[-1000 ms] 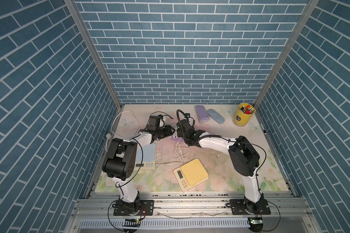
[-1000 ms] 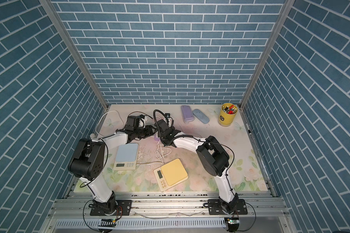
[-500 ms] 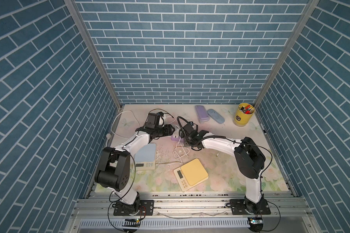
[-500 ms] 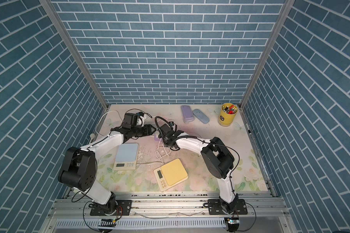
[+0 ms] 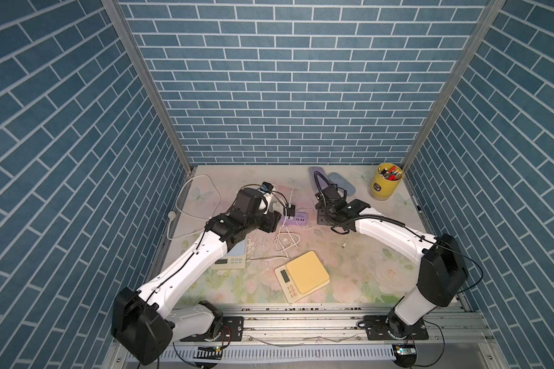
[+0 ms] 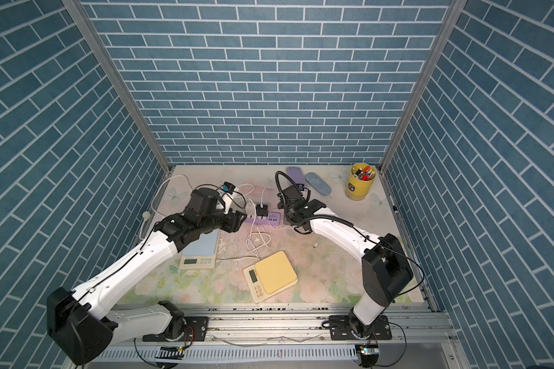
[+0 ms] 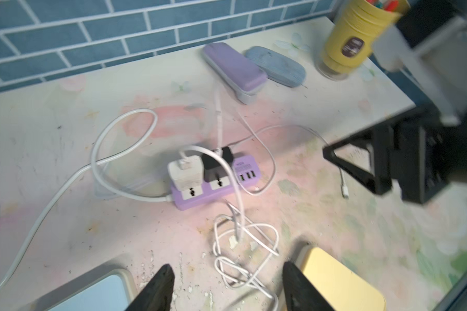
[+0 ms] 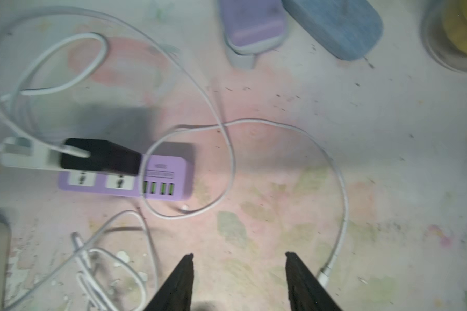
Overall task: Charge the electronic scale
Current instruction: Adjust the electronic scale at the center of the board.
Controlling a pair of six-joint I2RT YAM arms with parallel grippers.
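Left gripper [image 7: 227, 265] and right gripper [image 8: 239, 254] both gape empty. The yellow electronic scale [image 5: 304, 274] lies near the front of the worktop [image 5: 365, 262], apparently unplugged. Dragging the free cable connector [image 8: 323, 274] could snag the coiled cable [image 8: 83, 251].

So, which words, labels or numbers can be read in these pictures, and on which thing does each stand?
Nothing can be read for certain.
yellow cup: dark label, too blurred.
purple power strip: small print above the USB ports, blurred.
yellow scale: display and button marks, too small.
blue scale: display and button marks, too small.
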